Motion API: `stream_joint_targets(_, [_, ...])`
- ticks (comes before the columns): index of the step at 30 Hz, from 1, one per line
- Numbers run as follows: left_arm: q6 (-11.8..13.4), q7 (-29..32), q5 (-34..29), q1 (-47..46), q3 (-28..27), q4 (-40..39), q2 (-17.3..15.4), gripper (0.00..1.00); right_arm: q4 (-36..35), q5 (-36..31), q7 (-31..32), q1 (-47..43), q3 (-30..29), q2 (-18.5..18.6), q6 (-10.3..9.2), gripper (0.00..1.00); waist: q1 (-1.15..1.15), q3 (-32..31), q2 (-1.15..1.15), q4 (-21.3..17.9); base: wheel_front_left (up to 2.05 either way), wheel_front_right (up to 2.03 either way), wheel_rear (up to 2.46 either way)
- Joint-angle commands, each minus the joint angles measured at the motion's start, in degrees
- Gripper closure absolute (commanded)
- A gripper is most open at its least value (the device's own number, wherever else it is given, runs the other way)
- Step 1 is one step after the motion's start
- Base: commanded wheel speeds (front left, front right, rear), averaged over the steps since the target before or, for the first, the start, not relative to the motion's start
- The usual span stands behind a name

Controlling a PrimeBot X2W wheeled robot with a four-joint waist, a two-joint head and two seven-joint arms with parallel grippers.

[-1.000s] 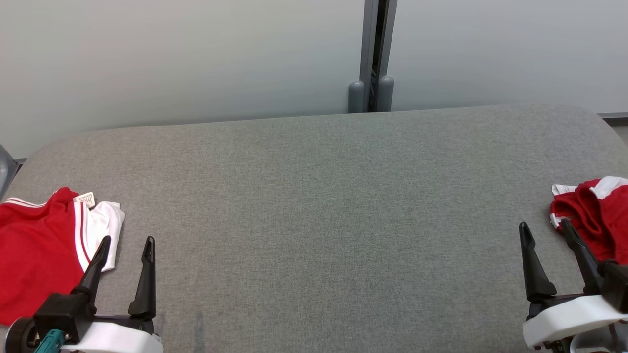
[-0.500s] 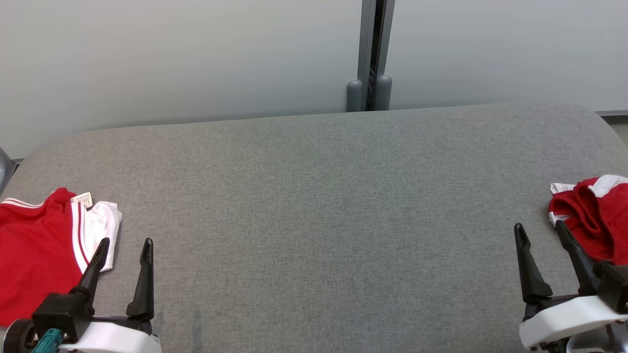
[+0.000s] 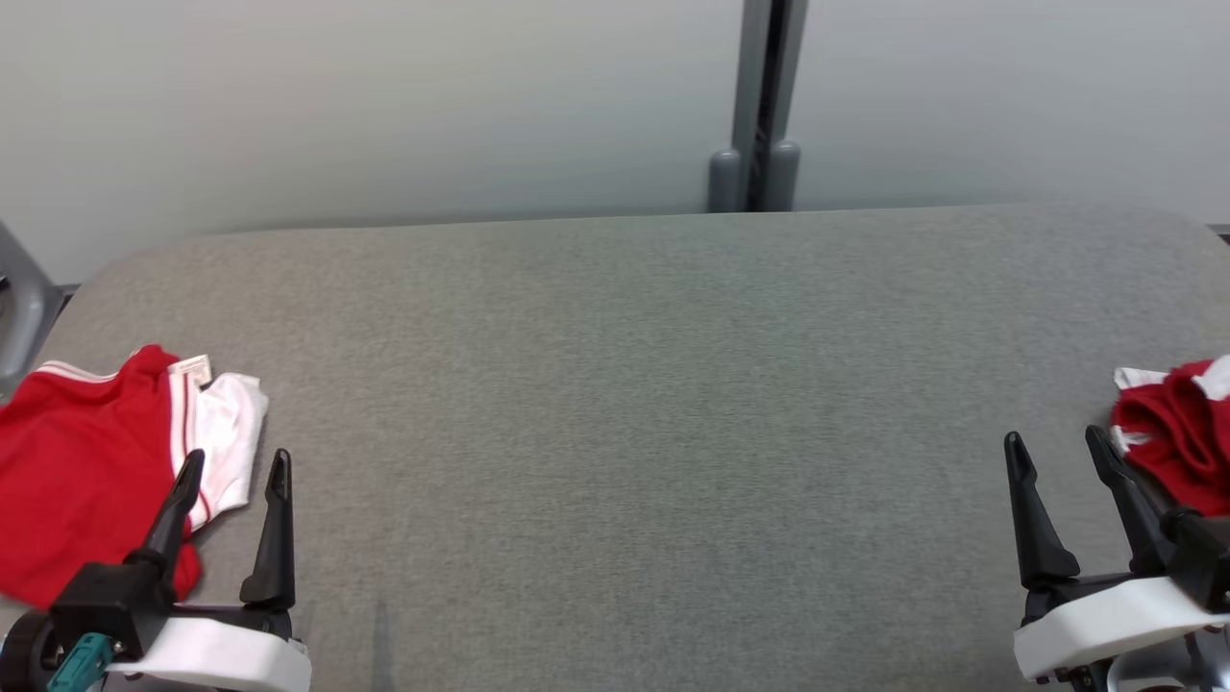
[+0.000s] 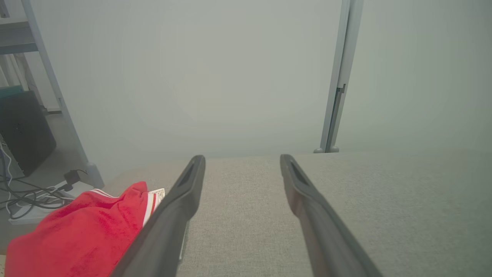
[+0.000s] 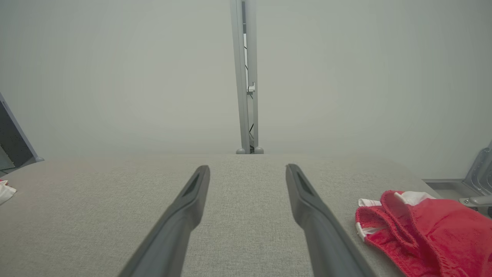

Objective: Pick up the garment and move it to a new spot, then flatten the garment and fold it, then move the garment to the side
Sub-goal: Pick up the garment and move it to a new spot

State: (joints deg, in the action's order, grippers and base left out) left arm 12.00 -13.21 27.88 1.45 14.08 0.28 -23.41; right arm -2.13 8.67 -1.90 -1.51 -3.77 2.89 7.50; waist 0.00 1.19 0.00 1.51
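Grey padded table (image 3: 615, 404). The crumpled red garment (image 3: 1177, 437), likely your target, lies at its right end, just beside the right gripper (image 3: 1052, 437); a flatter red-and-white garment (image 3: 86, 481) lies at the left end by the left gripper (image 3: 238, 457). Both grippers stand spread wide, empty. Risks: you pinch one layer only, or nudge the heap off the table's end. The head view's frame cuts both garments; folds hide the heap's edges.

Even soft light, faint shadows, slight blur
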Motion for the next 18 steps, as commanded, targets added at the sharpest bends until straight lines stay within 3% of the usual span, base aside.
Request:
stream_joint_targets(1, [0.2, -0.35, 0.28, -0.91, -0.31, -0.18, -0.32, 0.0, -0.36, -0.12, -0.21, 0.6, 0.0, 0.11, -0.02, 0.0, 0.0, 0.44, 0.0, 1.35, 0.0, 0.0, 0.0])
stream_joint_targets(10, [-0.74, -1.68, 0.45, -3.0, -2.73, -0.05, 0.67, 0.0, -0.95, -0.74, 0.33, 1.81, 1.45, 0.12, -0.02, 0.0, 0.0, 1.66, 0.0, 12.03, 0.0, 0.0, 0.0])
stream_joint_targets(18, [-1.29, -2.08, -0.59, -3.27, -5.66, 0.77, 1.43, 0.0, -0.34, -0.23, 0.71, 2.86, 3.43, 0.14, -0.02, 0.0, 0.0, 1.51, 0.0, 17.79, 0.0, 0.0, 0.0])
